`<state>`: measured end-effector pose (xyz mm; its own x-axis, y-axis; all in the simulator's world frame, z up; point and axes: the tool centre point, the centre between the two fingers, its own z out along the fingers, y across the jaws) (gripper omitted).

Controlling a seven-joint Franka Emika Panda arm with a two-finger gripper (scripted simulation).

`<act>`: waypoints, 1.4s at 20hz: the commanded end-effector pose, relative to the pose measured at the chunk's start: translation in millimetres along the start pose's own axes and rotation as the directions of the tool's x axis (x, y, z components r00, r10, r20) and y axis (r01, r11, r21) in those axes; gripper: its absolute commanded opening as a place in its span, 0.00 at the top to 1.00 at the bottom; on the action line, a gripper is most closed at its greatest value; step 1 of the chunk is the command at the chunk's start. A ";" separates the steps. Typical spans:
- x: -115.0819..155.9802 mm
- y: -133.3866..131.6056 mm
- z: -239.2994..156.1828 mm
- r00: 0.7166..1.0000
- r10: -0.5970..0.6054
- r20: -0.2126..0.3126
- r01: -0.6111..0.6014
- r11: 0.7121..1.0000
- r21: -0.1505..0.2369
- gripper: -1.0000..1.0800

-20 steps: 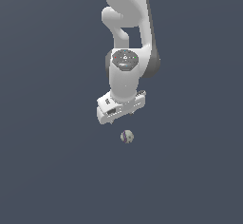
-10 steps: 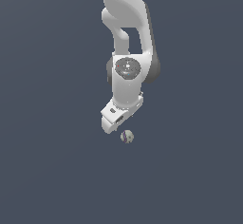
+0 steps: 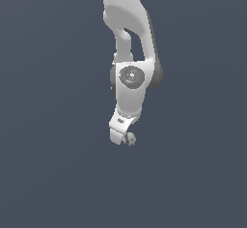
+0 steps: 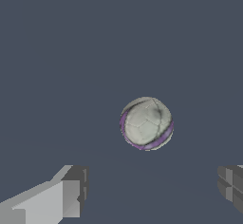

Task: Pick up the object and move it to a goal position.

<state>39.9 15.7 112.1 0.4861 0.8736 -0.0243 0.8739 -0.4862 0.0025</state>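
Plain slate-grey ground, tool [image 3: 124, 140] spread wide, moved since earlier closer to ball [image 4: 146, 123].

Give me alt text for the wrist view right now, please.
A small pale ball with a purple band lies on a plain dark grey surface, ahead of the open gripper. Its two fingertips show at the frame's edge, spread wide and touching nothing.
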 end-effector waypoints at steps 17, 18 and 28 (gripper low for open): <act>17.8 8.3 22.7 0.910 -0.414 -0.020 0.414 0.910 -0.007 0.04; 18.2 8.5 23.3 0.905 -0.424 -0.021 0.424 0.906 -0.007 0.04; 19.4 9.1 26.6 0.892 -0.451 -0.023 0.451 0.892 -0.008 0.04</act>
<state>57.1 27.7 86.3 0.0397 0.9992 -0.0003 0.9992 -0.0397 0.0001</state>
